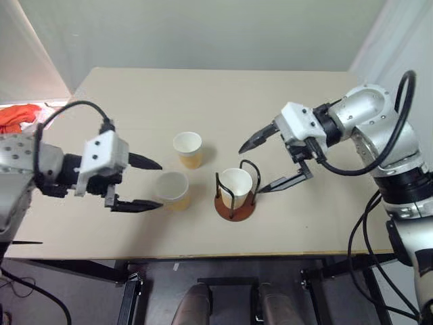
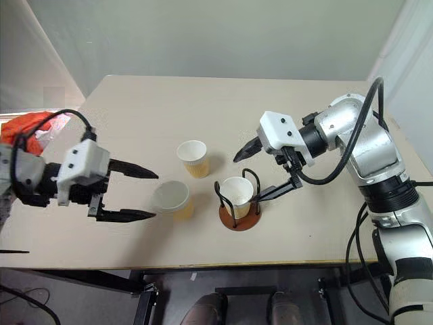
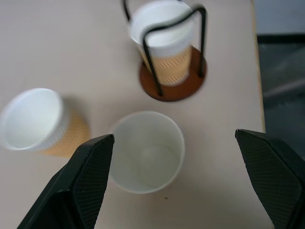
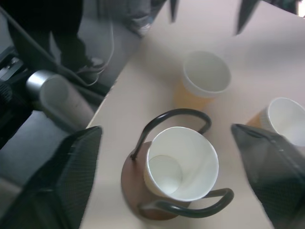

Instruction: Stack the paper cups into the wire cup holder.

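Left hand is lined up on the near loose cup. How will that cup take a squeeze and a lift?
The near cup looks like thin paper and empty, so probably very light and easily crushed. It tapers downward, so it may slip from the open left hand if held loosely.

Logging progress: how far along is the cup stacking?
Done: one cup sits in the holder. In hand: nothing; the open left gripper flanks the near cup, the open right gripper hangs over the holder. Left: that cup and the far cup.

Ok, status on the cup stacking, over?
Both hands open: left hand at nearest loose cup, right hand by wire cup holder. One cup in holder. Nothing in the way.
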